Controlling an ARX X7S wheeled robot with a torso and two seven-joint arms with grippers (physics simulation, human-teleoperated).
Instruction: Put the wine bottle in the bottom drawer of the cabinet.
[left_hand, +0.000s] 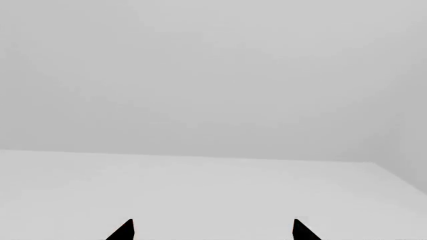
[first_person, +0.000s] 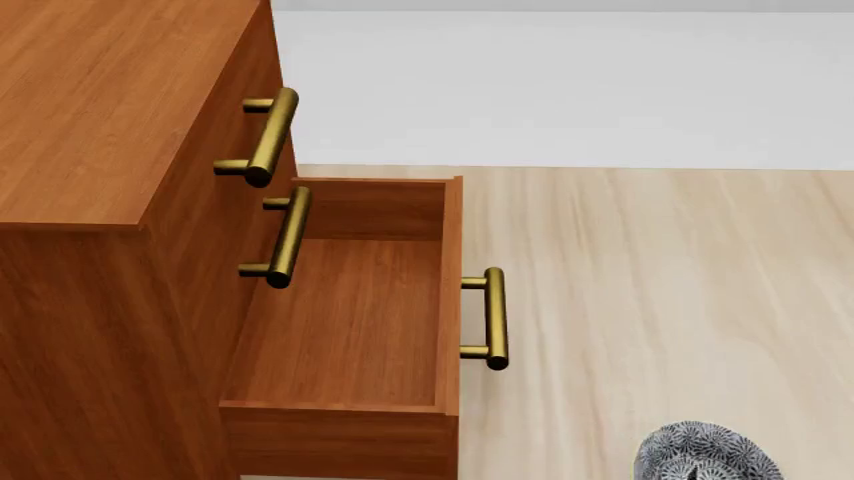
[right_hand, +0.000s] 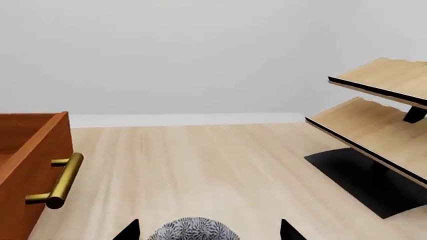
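Pale wood tabletop (first_person: 667, 300) and a plain grey-white wall make up the setting. On the table stands the cabinet (first_person: 94, 120), its drawer (first_person: 340, 320) pulled fully out and empty, brass handle (first_person: 491, 318) facing the open tabletop; the two upper fronts are closed.

Step in hand, as judged: the drawer is ready, so fetching the bottle comes next. The bottle appears in no view, and its location cannot be stated. The next move calls for finding it, probably by turning the head or base toward the rack (right_hand: 380, 135), then gripping it and laying it flat, since the drawer looks shallow for an upright bottle.

Left gripper (left_hand: 213, 231): two dark tips set wide apart, nothing between them, facing blank white surface. Right gripper (right_hand: 207, 231): tips likewise wide apart, with a patterned grey bowl (right_hand: 193, 230) between or just beyond them; contact cannot be determined.

Neither arm shows in the head view. The bowl and rack shelves are cut off by the picture edges, and the rack's contents cannot be seen.
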